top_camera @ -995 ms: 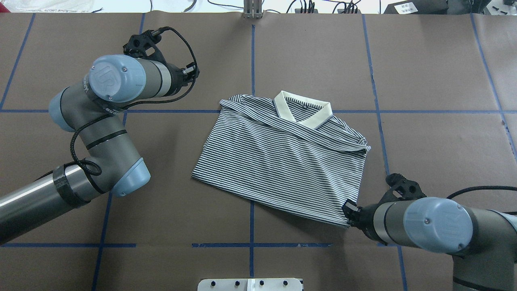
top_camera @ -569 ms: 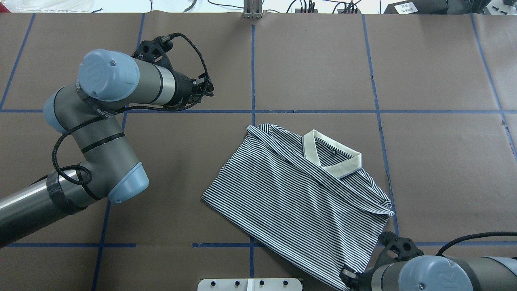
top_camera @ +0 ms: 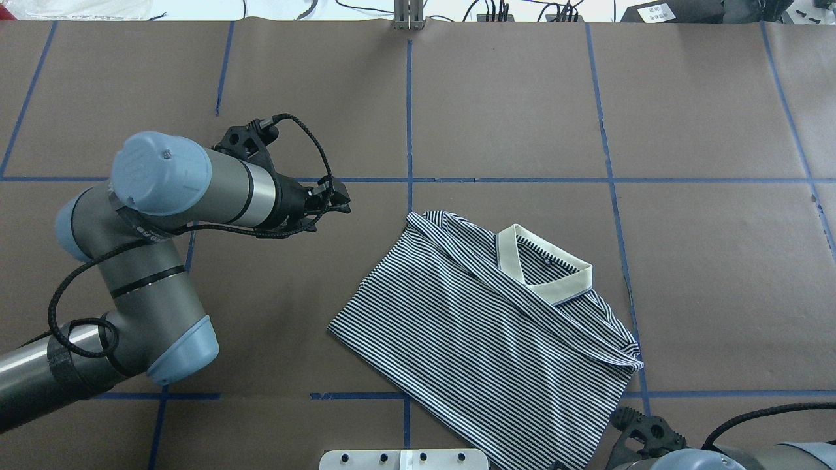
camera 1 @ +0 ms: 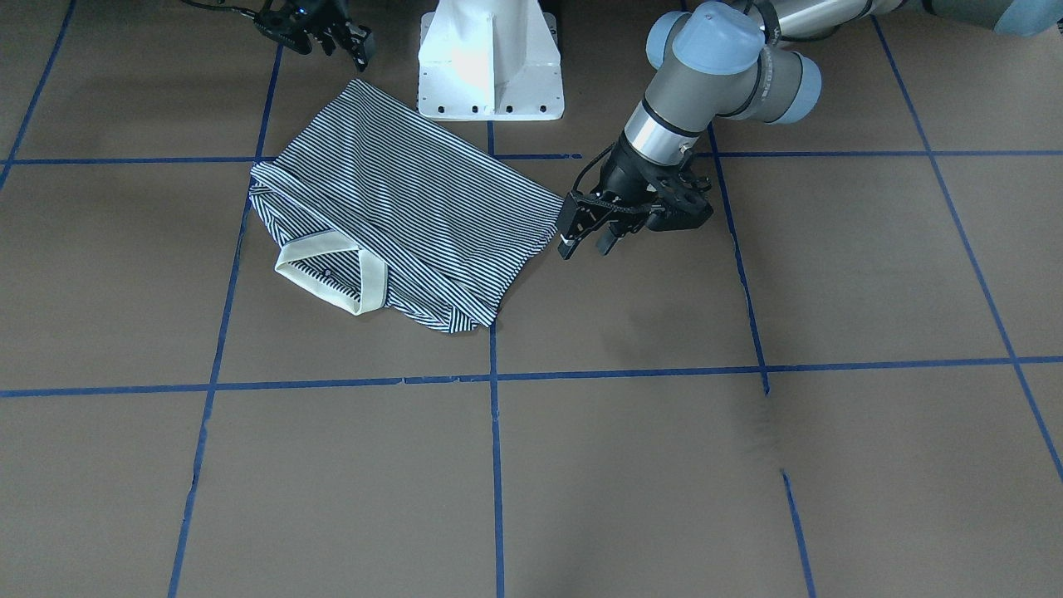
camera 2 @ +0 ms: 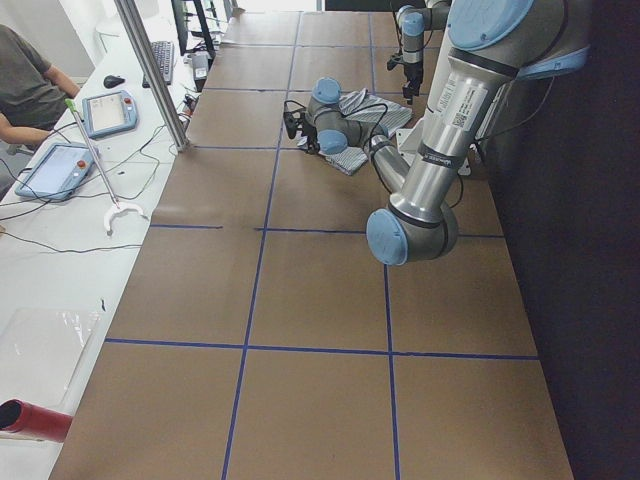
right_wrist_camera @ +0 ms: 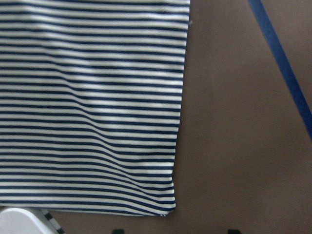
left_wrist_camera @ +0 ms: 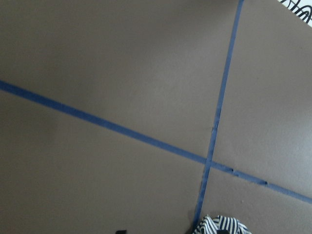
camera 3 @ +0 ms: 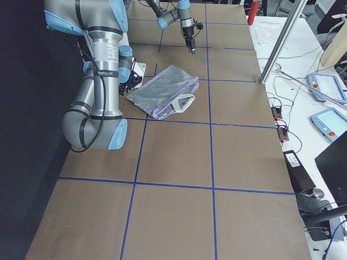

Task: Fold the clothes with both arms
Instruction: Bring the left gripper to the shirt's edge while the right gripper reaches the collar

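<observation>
Both grippers hang free of the cloth. Our left gripper (camera 1: 585, 246), right of centre in the front-facing view, has its two fingers parted with nothing between them, near one hem corner of the polo shirt (top_camera: 483, 339). Our right gripper (camera 1: 355, 48), at the top left of that view, hovers just above the other hem corner. Its wrist camera shows the fingertips spread wide over striped fabric, gripping nothing. We see the shirt lying folded and askew on the brown table (top_camera: 522, 98), lower centre-right of the overhead frame. Its cream collar (top_camera: 545, 274) faces up, and its hem lies close to the white base (camera 1: 490, 58).
</observation>
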Available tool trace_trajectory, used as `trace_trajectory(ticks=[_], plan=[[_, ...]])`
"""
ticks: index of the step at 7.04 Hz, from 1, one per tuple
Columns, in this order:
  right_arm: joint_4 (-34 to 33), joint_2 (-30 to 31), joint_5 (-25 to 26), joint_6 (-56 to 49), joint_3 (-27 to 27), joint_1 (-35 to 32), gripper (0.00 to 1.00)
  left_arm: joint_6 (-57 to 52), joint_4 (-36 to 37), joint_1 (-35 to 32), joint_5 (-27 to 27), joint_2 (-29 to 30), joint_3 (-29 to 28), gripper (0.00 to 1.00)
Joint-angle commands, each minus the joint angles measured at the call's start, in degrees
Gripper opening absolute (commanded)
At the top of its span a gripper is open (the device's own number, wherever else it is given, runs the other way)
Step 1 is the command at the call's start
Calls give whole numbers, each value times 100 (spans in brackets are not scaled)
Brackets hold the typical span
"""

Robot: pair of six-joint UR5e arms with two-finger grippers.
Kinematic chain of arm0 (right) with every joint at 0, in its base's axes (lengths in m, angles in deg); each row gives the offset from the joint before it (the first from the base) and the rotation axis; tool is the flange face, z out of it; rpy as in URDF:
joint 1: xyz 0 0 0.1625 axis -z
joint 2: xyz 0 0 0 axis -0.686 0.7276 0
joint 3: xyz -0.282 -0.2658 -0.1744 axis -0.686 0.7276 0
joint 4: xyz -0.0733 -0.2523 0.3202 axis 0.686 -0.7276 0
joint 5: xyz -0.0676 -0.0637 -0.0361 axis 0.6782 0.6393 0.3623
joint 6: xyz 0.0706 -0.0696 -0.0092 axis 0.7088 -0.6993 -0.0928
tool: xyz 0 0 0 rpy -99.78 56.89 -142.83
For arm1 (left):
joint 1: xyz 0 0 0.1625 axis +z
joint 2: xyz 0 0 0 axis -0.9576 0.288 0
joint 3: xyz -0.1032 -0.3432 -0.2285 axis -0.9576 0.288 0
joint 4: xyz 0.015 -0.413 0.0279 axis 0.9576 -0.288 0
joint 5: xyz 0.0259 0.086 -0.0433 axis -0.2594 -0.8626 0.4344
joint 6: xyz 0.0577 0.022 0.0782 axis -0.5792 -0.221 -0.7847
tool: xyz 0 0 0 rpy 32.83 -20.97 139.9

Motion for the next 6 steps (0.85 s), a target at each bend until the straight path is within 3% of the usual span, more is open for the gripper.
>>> trace_trajectory(ticks=[1,3,5,6], plan=[[-854,-387,-10,-63,-378,-990,100,404,305,835,-877,-171,53,74],[-910,-750,-19,-473,-230,-1829,100,415,869,1155,-1171,-153,53,72],[-910,-962,24,-811,-19,-1989,100,415,1335,1349,-1340,-118,262,68],[-918,-1345,16,-819,260,-2085,100,424,1415,1454,-1349,-136,281,68]])
